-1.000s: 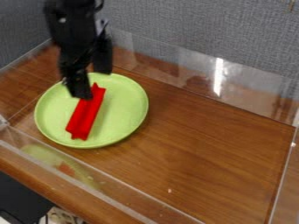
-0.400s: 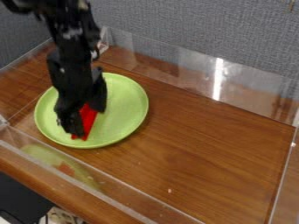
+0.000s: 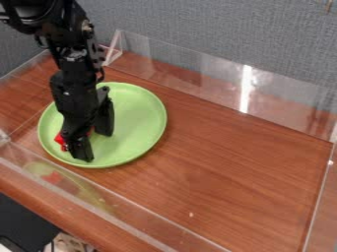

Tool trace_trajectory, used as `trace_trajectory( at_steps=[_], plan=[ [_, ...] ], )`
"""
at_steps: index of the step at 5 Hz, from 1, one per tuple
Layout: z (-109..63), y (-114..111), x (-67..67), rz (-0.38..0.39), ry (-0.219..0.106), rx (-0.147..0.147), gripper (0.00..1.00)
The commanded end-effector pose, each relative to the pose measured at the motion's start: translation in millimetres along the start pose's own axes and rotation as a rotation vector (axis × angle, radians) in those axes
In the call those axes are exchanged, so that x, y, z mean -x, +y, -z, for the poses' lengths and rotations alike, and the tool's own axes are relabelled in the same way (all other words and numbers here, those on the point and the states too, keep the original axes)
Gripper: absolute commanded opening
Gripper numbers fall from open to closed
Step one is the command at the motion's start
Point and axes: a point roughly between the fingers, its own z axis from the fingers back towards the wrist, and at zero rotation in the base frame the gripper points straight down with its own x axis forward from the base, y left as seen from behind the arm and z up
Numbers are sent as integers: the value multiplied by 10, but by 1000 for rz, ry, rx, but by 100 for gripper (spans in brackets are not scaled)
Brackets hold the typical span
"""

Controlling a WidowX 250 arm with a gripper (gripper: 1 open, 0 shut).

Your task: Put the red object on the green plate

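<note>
With the gripper (image 3: 93, 141) spread wide over the plate (image 3: 140, 120), the red block (image 3: 61, 141) shows at its nine o'clock side, long axis mostly hidden.

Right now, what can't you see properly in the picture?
- Camera view: most of the red block, hidden by the black gripper.
- Camera view: the top of the robot arm, cut off by the upper edge.
- Camera view: whether the gripper touches the block, too small and dark.

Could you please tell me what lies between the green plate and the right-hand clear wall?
Between the green plate and that clear wall, only bare wooden tabletop shows in the camera view.
</note>
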Motion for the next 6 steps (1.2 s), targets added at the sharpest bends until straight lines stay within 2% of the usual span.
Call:
trace_trajectory(
  at_steps=[1, 4, 6],
  plan=[
    [-358, -81, -34, -86, 14, 37, 100],
    [-945, -253, -73, -21, 108, 84, 100],
    [-1198, -177, 2, 141, 130, 116, 100]
  ],
)
